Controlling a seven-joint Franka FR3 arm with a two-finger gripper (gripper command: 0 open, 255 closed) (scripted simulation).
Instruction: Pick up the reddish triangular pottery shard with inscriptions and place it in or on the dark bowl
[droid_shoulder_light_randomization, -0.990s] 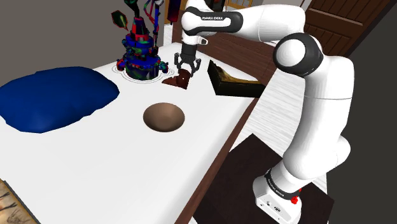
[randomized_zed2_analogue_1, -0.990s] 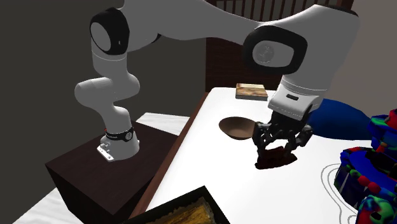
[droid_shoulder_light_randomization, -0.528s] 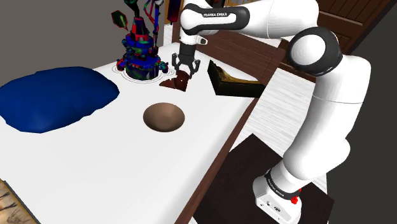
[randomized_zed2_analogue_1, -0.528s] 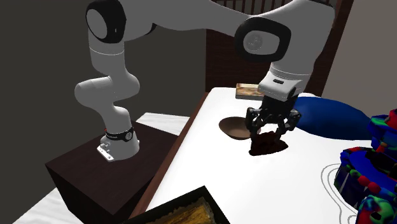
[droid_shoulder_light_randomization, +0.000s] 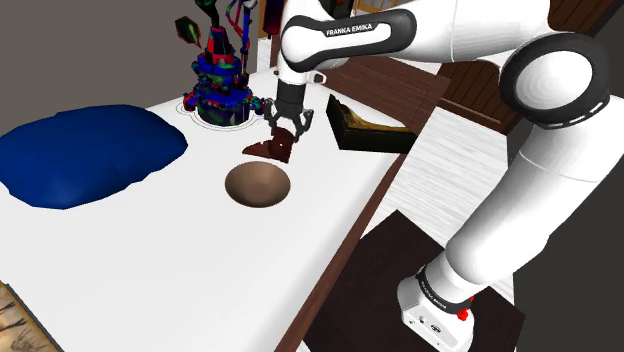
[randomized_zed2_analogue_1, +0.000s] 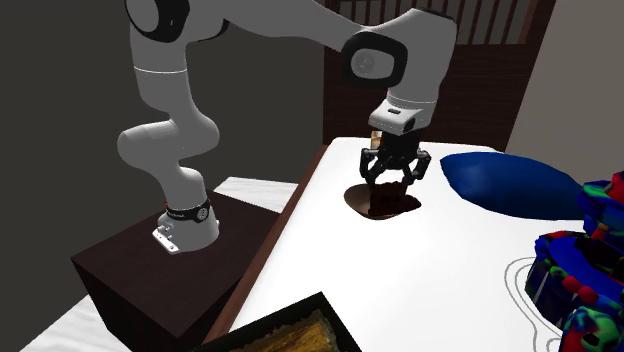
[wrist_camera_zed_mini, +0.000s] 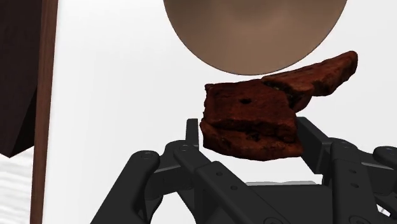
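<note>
My black gripper (droid_shoulder_light_randomization: 284, 135) is shut on the reddish-brown triangular shard (droid_shoulder_light_randomization: 271, 148), holding it in the air above the white table. The shard (wrist_camera_zed_mini: 261, 114) sits clasped between the fingers, one pointed end sticking out past them. The brown bowl (droid_shoulder_light_randomization: 257, 184) lies on the table just below and ahead of the shard; its rim (wrist_camera_zed_mini: 254, 38) shows right beyond the shard. In the second exterior view the gripper (randomized_zed2_analogue_1: 394, 180) hangs over the bowl (randomized_zed2_analogue_1: 358, 200), and the shard (randomized_zed2_analogue_1: 392, 203) overlaps it.
A blue cushion (droid_shoulder_light_randomization: 85, 150) lies at the shoulder view's left. A multicoloured ornament (droid_shoulder_light_randomization: 219, 75) stands on a white ring behind the gripper. A dark framed tray (droid_shoulder_light_randomization: 370, 130) sits at the table's edge. The table's brown edge (wrist_camera_zed_mini: 43, 114) runs beside the gripper.
The arm has carried the shard off the table and toward the bowl, away from the multicoloured ornament. The grip on the shard has stayed the same.
</note>
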